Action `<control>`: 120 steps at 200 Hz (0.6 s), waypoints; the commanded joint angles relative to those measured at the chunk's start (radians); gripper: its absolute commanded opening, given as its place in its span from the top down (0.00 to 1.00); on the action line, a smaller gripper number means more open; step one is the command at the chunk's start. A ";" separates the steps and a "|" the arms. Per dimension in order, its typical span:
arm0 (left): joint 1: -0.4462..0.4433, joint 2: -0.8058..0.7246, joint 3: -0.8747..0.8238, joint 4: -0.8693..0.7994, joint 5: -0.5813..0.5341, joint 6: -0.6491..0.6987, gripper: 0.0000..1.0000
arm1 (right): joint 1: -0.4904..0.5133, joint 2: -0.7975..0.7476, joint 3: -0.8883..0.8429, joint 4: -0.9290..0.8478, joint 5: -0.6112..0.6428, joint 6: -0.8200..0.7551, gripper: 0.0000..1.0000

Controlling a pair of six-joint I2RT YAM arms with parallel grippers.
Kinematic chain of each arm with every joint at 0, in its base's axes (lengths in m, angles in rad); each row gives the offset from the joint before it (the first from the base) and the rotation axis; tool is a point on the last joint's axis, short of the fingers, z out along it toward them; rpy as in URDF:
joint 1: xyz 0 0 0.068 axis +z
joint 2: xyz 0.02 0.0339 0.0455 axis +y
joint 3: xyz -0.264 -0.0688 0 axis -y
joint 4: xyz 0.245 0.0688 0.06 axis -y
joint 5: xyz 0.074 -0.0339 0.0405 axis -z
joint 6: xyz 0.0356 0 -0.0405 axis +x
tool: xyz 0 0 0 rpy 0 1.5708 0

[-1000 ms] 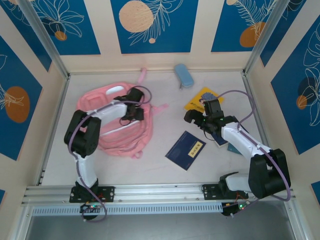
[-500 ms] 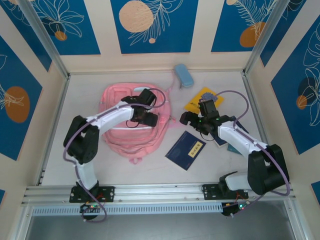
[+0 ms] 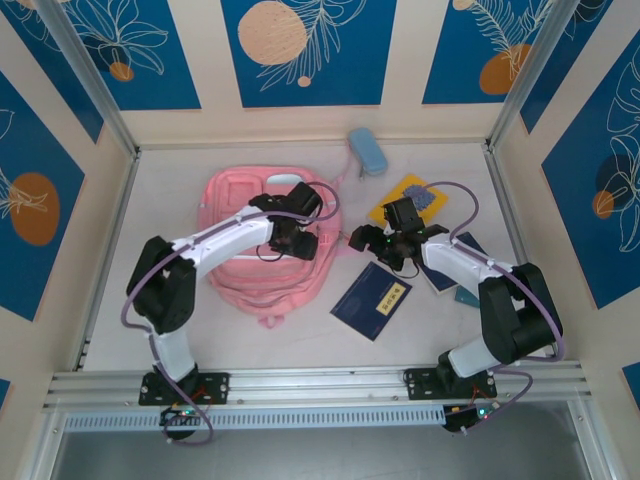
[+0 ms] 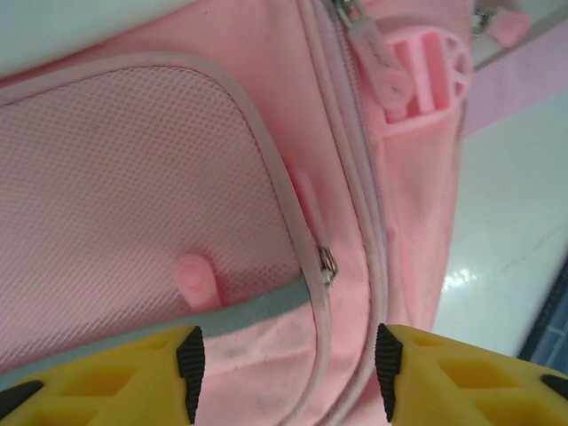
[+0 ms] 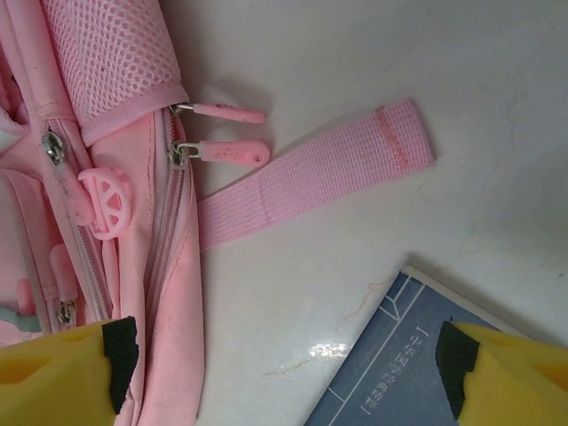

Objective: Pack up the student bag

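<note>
One large pink student bag [image 3: 235,195] is lying flat on the counter [image 3: 300,335], left of centre. Its front pockets are facing up and its long axis is running far to near, with the broad rounded end pointing near. The left arm [image 3: 215,240] is reaching over the bag's right side, the left jaws standing about half parted above a zip seam [image 4: 324,257], gripping nothing visible. The right arm [image 3: 460,262] is holding the right jaws wide apart and empty just right of the bag, between a dark blue book [image 3: 371,300] and a loose pink strap [image 5: 315,182].
</note>
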 commanded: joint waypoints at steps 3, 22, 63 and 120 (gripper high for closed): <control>-0.005 0.072 0.095 -0.036 -0.059 -0.053 0.47 | 0.001 0.005 0.018 -0.004 -0.031 0.021 0.11; -0.004 0.129 0.156 -0.055 -0.099 -0.056 0.48 | 0.001 0.006 0.014 -0.004 -0.033 0.021 0.11; -0.002 0.228 0.244 -0.109 -0.150 -0.067 0.52 | 0.001 0.012 0.004 0.001 -0.038 0.023 0.11; 0.000 0.255 0.263 -0.118 -0.185 -0.087 0.61 | 0.000 0.029 -0.006 0.018 -0.062 0.021 0.11</control>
